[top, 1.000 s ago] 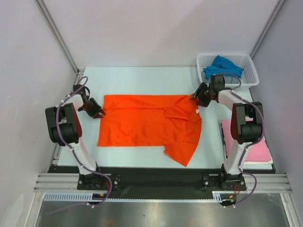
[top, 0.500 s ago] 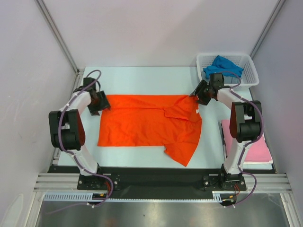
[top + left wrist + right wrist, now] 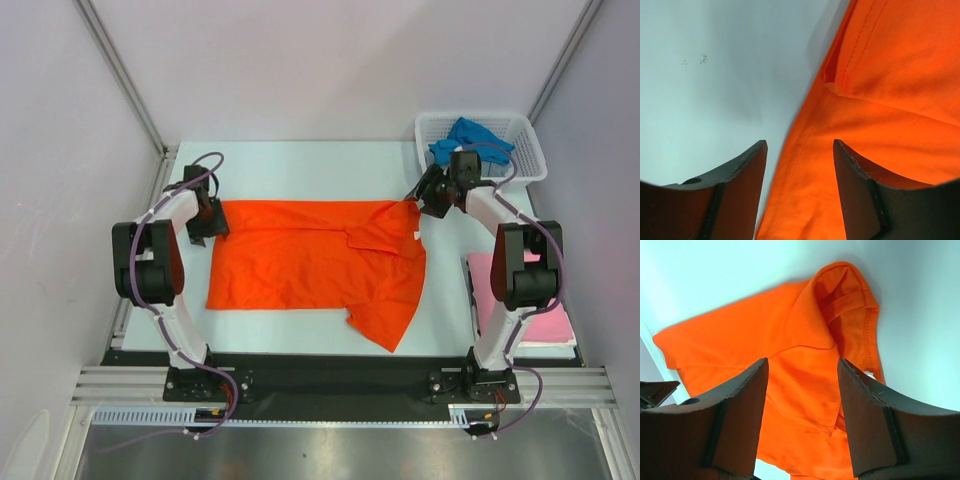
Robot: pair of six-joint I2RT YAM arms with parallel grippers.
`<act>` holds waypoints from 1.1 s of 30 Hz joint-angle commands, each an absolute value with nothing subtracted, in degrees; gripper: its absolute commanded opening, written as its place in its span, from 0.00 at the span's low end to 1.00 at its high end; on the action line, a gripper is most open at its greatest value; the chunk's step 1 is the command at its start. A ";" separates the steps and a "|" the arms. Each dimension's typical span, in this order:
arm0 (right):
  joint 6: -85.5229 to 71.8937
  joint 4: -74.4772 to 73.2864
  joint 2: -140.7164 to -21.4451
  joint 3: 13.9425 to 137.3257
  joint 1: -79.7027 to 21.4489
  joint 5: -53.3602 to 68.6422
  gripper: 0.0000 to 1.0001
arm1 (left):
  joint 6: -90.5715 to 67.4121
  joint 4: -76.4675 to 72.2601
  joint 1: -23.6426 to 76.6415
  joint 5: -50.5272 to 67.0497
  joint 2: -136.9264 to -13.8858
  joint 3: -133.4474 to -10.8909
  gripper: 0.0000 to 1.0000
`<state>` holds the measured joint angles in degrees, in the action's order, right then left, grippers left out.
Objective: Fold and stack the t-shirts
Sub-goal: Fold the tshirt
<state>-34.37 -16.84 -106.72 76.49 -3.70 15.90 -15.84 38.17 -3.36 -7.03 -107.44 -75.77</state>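
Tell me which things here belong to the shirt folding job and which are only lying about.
Belong to the job:
- orange shirt, spread on the table
- blue shirt, in the basket
- pink shirt, at the right edge

Only lying about:
- white basket
- table

Top view: right arm (image 3: pixel 527 268) covers half the pink shirt (image 3: pixel 548 325), near-left corner unseen. In the basket (image 3: pixel 432 125), blue shirt (image 3: pixel 468 135) bunched, shape unreadable. Wrist views: orange shirt (image 3: pixel 890 130) runs off the frame edges. Left fingers (image 3: pixel 740 190) cut off at the bottom.
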 commanded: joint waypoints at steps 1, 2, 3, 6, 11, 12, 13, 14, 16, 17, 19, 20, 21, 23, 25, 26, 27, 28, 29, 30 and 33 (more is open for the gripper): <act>-32.87 -16.17 -104.15 75.59 -2.81 16.52 0.62 | -13.80 38.50 -3.25 -6.51 -108.98 -77.08 0.61; -32.87 -16.00 -104.24 75.59 -2.90 16.61 0.62 | -13.97 38.50 -3.25 -6.85 -109.33 -76.91 0.60; -32.96 -15.82 -104.50 75.67 -2.90 17.05 0.62 | -14.32 38.50 -3.25 -6.94 -110.03 -76.38 0.58; -33.05 -14.94 -104.94 75.85 -2.90 17.84 0.61 | -14.59 38.14 -3.25 -7.38 -111.09 -76.29 0.55; -32.52 -15.12 -106.26 76.90 -2.81 18.54 0.61 | -15.64 38.23 -3.25 -8.87 -113.99 -75.77 0.41; -32.52 -15.12 -106.35 76.90 -2.90 18.54 0.61 | -15.73 38.15 -3.43 -10.36 -114.17 -75.24 0.34; -32.52 -15.12 -106.61 76.90 -2.90 18.54 0.61 | -15.73 38.06 -3.86 -10.81 -114.43 -74.89 0.29; -32.69 -14.94 -106.96 76.99 -2.90 18.63 0.61 | -15.73 37.97 -4.30 -10.90 -114.61 -74.62 0.23; -32.96 -14.77 -107.75 77.08 -3.25 18.90 0.61 | -15.64 37.71 -5.35 -11.95 -114.44 -74.09 0.06; -33.31 -14.68 -108.10 77.08 -3.51 18.90 0.60 | -15.56 37.88 -5.71 -12.56 -114.09 -74.09 0.01; -34.10 -14.33 -108.81 77.43 -4.22 18.98 0.60 | -15.12 38.50 -7.03 -13.71 -113.47 -74.36 0.00; -34.97 -13.98 -109.68 77.69 -4.48 19.07 0.60 | -14.42 38.32 -7.47 -14.67 -112.68 -74.27 0.00; -35.15 -13.71 -110.30 78.48 -4.83 19.42 0.60 | -14.07 38.41 -7.82 -15.11 -112.41 -74.27 0.00; -35.33 -13.71 -112.22 79.62 -5.27 19.77 0.60 | -13.54 38.85 -8.79 -15.82 -112.24 -74.71 0.00; -35.94 -13.62 -113.46 81.55 -5.97 19.78 0.60 | -13.54 39.20 -9.31 -15.64 -112.24 -75.23 0.00; -36.38 -13.10 -114.08 82.08 -5.98 19.69 0.59 | -13.54 39.37 -9.32 -15.30 -112.24 -75.32 0.00; -37.00 -12.75 -115.04 82.44 -6.06 19.51 0.56 | -13.62 39.37 -9.40 -14.94 -112.15 -75.76 0.02; -38.39 -11.61 -115.74 83.49 -5.98 19.86 0.54 | -13.62 39.64 -9.32 -14.59 -111.89 -75.94 0.07; -39.02 -11.25 -116.36 84.19 -5.98 20.39 0.51 | -14.15 39.99 -9.32 -14.50 -111.71 -76.20 0.29; -39.72 -11.08 -117.59 84.90 -6.06 20.39 0.50 | -14.24 40.51 -9.32 -14.24 -111.36 -76.72 0.39; -42.71 -10.46 -119.00 86.83 -6.24 20.21 0.47 | -14.76 41.65 -9.32 -13.36 -108.82 -77.78 0.69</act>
<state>-39.11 -13.56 -117.99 83.55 -6.20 19.81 -14.85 39.40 -8.75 -12.14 -111.02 -76.42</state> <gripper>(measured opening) 0.478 0.649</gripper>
